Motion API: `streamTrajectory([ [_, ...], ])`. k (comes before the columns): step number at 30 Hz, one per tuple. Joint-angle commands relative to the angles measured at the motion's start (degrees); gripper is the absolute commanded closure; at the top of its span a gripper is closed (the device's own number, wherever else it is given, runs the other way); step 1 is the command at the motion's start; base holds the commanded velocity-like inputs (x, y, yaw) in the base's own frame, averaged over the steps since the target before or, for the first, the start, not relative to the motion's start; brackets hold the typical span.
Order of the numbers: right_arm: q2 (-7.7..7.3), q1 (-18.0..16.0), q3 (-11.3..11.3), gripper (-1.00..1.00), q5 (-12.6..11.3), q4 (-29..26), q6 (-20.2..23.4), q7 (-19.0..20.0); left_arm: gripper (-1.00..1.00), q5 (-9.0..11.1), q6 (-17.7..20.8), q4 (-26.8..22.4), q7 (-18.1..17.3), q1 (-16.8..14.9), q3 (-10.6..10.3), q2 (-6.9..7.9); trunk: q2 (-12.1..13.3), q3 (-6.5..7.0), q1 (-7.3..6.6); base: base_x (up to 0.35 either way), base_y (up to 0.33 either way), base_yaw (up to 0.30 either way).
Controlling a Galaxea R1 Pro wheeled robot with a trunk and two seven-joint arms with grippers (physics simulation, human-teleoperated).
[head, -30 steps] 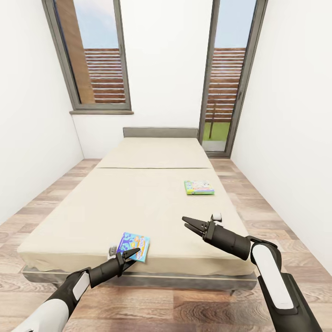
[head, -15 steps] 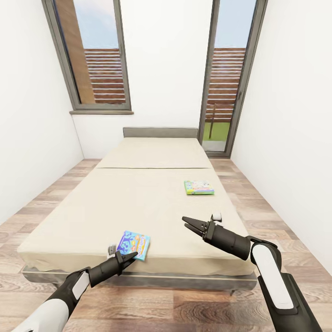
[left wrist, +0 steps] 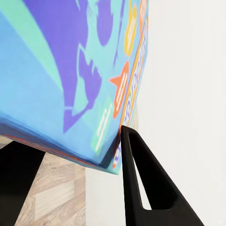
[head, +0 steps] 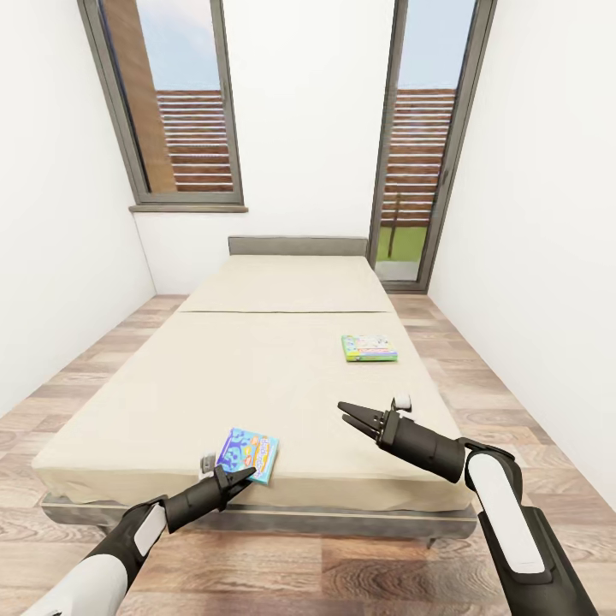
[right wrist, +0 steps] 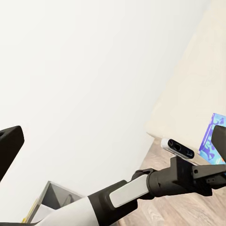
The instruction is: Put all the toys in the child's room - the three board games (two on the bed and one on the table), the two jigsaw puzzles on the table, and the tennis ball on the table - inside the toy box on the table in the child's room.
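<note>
The flat blue game box (head: 249,454) lies near the front edge of the soft beige bed (head: 257,376). The left gripper (head: 242,476) has its black pointy jaws closed on the box's corner. The green game box (head: 369,347) lies farther back. The right gripper (head: 347,414) hangs over the bed, jaws spread.

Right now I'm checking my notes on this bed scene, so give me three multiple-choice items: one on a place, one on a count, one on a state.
1. Where does the blue board game lie?
A. near the foot edge of the bed
B. by the headboard
C. on the floor

2. How many board games lie on the bed?
A. one
B. two
C. three

3. How does the right tool stand?
A. shut on a box
B. open and empty
C. shut, empty

Key: 1 A, the blue box sits at the near edge by the left tool. 2 B, blue one plus the green and white board game. 3 B, its fingers are spread above the mattress, holding nothing.
</note>
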Motion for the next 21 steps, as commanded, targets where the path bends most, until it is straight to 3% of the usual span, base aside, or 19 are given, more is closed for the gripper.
streamTrajectory([
  [1,0.01,-0.04,-0.07,-1.00,0.37,0.00,0.23,0.45,1.00,-0.97,-0.93,0.09,0.83,-0.02,-0.05,0.00,-0.01,-0.06,0.00,0.000,0.000,0.000],
  [21,0.01,-0.04,-0.07,-1.00,0.37,0.03,0.15,0.38,1.00,-0.99,-0.93,0.09,0.83,-0.02,-0.05,0.00,7.21,3.17,-3.95,0.000,0.000,0.000],
])
